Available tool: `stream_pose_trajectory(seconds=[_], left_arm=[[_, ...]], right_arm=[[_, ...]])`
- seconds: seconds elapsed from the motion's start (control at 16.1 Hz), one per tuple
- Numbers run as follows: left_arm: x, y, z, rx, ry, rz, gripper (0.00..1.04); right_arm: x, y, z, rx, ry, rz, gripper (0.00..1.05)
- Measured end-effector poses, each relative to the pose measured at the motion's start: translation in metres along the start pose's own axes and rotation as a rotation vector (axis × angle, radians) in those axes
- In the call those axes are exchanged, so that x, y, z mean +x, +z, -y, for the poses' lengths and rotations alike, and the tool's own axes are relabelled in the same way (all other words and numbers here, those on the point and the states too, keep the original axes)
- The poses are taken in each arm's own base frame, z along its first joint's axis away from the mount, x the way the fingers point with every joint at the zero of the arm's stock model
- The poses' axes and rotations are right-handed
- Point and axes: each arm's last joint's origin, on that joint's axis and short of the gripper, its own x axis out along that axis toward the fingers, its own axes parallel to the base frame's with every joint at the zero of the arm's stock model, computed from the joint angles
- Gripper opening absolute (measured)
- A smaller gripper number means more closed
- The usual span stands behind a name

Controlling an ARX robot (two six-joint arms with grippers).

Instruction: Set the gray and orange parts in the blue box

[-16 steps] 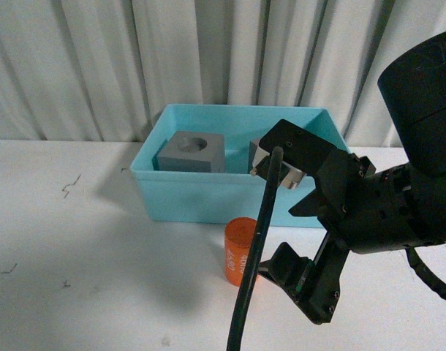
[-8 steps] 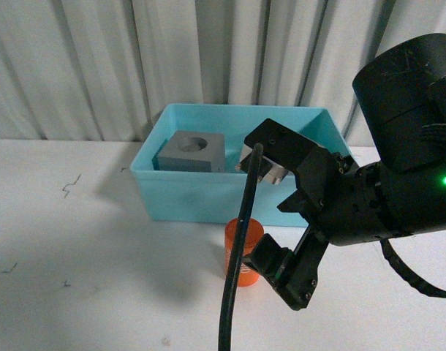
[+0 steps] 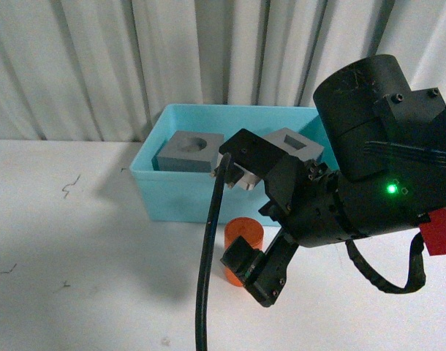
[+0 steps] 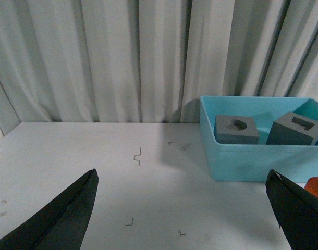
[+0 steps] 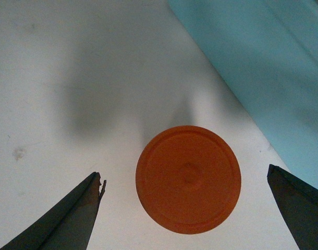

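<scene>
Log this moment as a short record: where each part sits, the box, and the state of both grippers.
cube with round recess: inside the blue box, toward its left end
cube with slot: inside the blue box, toward its right end
orange cylinder: upright on the table, in front of the blue box, outside it
right gripper: open, above the orange cylinder, a finger on each side, not touching it
left gripper: open, holding nothing
left to do: orange cylinder into the blue box

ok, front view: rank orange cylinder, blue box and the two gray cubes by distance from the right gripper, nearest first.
1. Orange cylinder, under the open right gripper.
2. Blue box, just behind the cylinder.
3. Recess cube, box left, and slot cube, box right: too close to call.
</scene>
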Motion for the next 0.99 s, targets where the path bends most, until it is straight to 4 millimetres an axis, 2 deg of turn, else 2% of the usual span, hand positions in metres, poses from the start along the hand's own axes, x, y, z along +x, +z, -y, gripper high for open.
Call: stream_pose_trajectory(seconds=[0.12,0.25,0.37,0.43,0.68,0.81,0.99], left_arm=[[0.000,0.000,0.000,0.000,0.000,0.000,0.98],[0.000,0.000,0.000,0.000,0.000,0.000,0.98],[0.000,0.000,0.000,0.000,0.000,0.000,0.98],[0.000,0.000,0.000,0.000,0.000,0.000,0.98],[0.000,0.000,0.000,0.000,0.000,0.000,0.98],[0.000,0.000,0.000,0.000,0.000,0.000,0.98],[0.000,0.000,0.000,0.000,0.000,0.000,0.98]], right_arm=[[0.003,-0.001,-0.003,0.004,0.003,-0.011,0.95],[0.005,0.000,-0.004,0.005,0.003,-0.015,0.78],[0.005,0.001,-0.005,0.002,0.001,-0.017,0.56],[0.005,0.002,-0.005,0.004,0.004,-0.022,0.49],[0.000,0.008,-0.009,0.013,-0.030,-0.004,0.46],[-0.035,0.029,-0.015,0.053,-0.082,0.108,0.46],[-0.112,0.083,-0.011,0.105,-0.235,0.377,0.46]])
